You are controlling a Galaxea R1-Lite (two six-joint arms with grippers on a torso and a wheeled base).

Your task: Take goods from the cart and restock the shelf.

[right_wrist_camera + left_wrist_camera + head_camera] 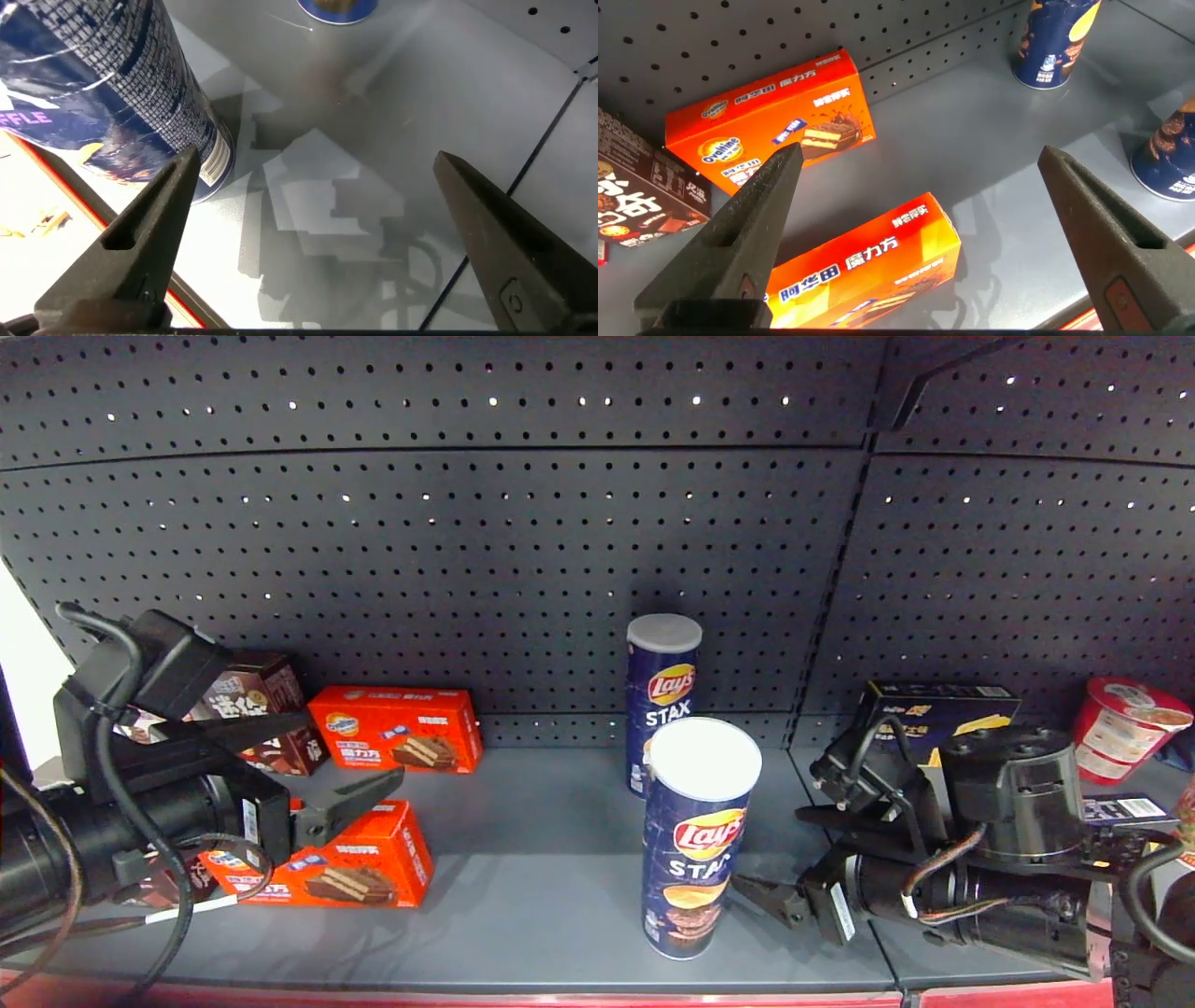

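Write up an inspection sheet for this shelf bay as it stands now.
Surface: grey shelf board, bare between the goods.
Job's things: front chip can and rear chip can upright, apart; front orange wafer box, rear orange wafer box and brown chocolate box at the left.
Clutter: nothing seen.
Grippers: left gripper open above the front orange wafer box; right gripper open, low beside the front chip can, not touching it.
Cables: black cable loops over the left wrist; thinner cable on the right arm.
Surroundings: pegboard back panel; dark box and red cup in the right bay.
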